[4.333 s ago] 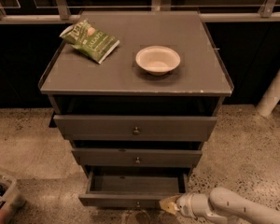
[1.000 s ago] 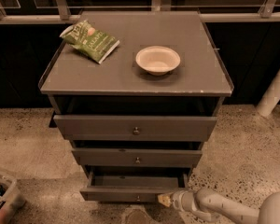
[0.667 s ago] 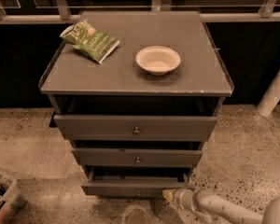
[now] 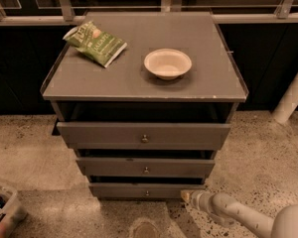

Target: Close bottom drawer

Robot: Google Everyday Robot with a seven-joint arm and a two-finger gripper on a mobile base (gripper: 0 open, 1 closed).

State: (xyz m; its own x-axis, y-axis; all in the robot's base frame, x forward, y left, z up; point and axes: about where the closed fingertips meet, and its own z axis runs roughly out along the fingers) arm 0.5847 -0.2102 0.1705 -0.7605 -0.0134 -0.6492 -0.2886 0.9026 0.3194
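Observation:
The grey cabinet has three flat-fronted drawers, each with a small round metal knob. The bottom drawer is the lowest and narrowest; its front sits only slightly forward of the cabinet, with a thin dark gap above it. My gripper is low at the bottom right, its tip against the right end of the bottom drawer's front. My pale arm runs from it to the lower right corner.
The top drawer and middle drawer stand slightly out. A green chip bag and a white bowl lie on the cabinet top. A bin with cans stands at the lower left. A white post stands at right.
The bottom drawer has slid back from wide open to nearly flush. My gripper has followed it inward, staying on the front's right end.

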